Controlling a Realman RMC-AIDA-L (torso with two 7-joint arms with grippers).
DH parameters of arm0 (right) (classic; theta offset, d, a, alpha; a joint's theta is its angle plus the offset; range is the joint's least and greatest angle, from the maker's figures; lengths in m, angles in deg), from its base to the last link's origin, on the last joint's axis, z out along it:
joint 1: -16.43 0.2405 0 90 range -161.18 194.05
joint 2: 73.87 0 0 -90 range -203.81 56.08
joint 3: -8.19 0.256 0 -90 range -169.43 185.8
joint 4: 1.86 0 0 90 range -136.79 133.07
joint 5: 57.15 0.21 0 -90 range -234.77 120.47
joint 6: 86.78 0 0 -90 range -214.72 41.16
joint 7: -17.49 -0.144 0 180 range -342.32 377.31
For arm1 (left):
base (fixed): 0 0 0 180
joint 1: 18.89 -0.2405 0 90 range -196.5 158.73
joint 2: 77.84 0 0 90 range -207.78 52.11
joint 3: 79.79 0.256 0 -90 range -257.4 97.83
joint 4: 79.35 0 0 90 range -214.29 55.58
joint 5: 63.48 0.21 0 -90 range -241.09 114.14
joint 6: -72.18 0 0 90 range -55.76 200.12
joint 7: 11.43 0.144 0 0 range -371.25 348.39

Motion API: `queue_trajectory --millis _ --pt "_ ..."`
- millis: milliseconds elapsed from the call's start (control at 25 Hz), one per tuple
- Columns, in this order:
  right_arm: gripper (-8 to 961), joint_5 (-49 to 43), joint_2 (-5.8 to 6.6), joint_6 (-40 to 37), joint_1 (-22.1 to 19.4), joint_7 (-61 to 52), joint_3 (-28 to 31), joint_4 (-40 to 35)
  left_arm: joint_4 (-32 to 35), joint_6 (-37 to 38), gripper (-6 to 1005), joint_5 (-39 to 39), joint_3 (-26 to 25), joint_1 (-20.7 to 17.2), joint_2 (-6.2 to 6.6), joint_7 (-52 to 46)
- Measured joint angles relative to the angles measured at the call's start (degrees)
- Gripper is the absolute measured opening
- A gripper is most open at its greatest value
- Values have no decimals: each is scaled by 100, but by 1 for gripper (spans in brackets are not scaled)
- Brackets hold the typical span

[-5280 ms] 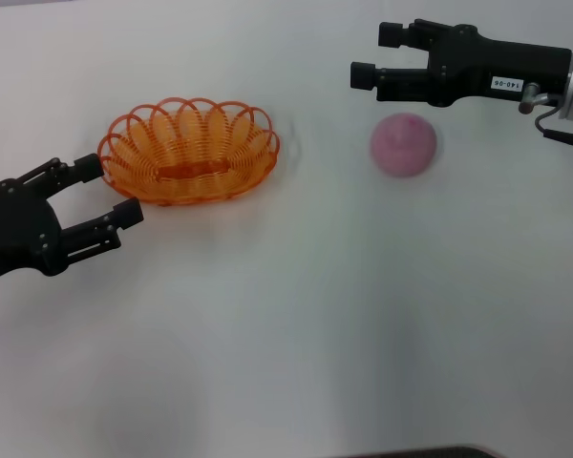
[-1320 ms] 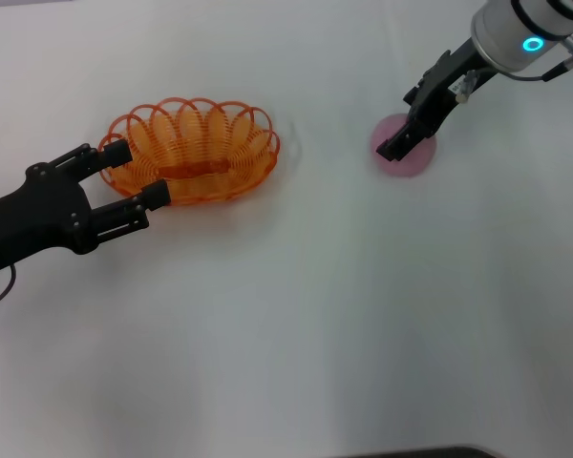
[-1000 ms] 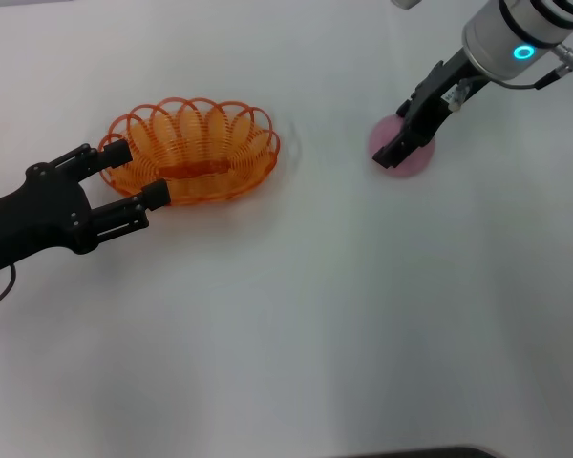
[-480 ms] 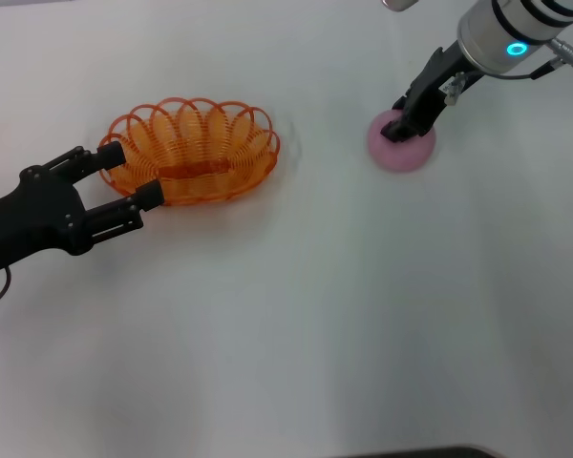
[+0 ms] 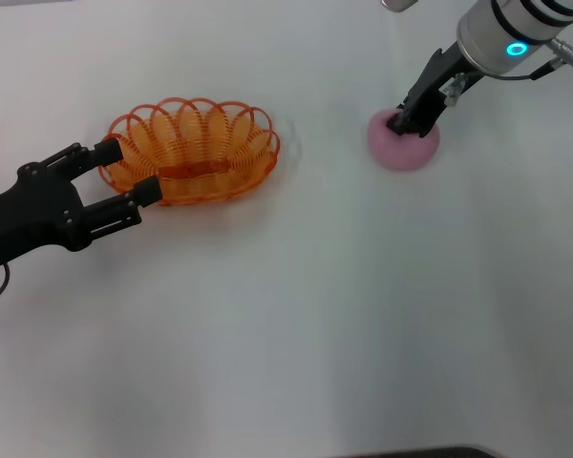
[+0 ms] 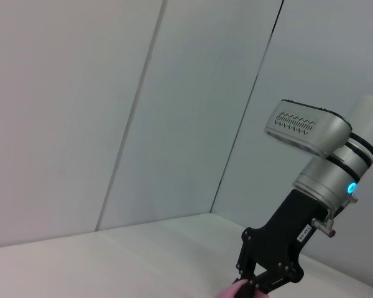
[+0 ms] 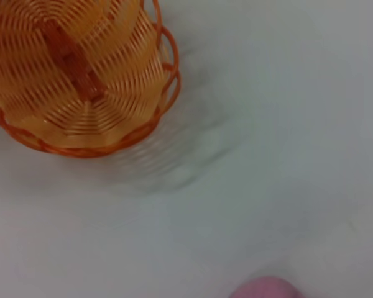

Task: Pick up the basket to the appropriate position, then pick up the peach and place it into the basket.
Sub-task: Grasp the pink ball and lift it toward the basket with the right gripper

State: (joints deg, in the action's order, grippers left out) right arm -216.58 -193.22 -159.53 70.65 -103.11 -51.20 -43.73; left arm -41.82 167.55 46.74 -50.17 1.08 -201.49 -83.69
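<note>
The orange basket point(image 5: 193, 151) sits on the white table at the left; it also shows in the right wrist view point(image 7: 74, 74). My left gripper point(image 5: 132, 170) is open at the basket's left end, one finger by the far side of the rim and one by the near side. The pink peach point(image 5: 403, 145) lies at the right. My right gripper point(image 5: 404, 121) comes down from the upper right and rests on the top of the peach. The left wrist view shows that gripper point(image 6: 261, 284) over the peach point(image 6: 232, 292). A sliver of peach point(image 7: 267, 288) shows in the right wrist view.
The white table point(image 5: 296, 315) stretches bare between basket and peach and toward the front edge. Grey wall panels point(image 6: 143, 112) stand behind the table.
My right gripper has come down onto the peach's top. My left gripper has crept a little farther along the basket's left end. The basket and peach stay put.
</note>
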Motion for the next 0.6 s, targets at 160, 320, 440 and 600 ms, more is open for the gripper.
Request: queue_trajectory --millis 160,320,440,600 --pt "93 4 4 -2 -24 1 9 -27 0 -1 844 -4 0 6 0 1" --pt "65 4 14 -3 -39 24 26 -37 0 1 844 -9 0 7 0 -5" --pt "65 22 22 -4 -45 49 52 -72 0 25 844 -10 0 4 -6 -6" --pt "65 38 24 -36 -71 56 74 -236 0 37 844 -10 0 -6 -8 -7"
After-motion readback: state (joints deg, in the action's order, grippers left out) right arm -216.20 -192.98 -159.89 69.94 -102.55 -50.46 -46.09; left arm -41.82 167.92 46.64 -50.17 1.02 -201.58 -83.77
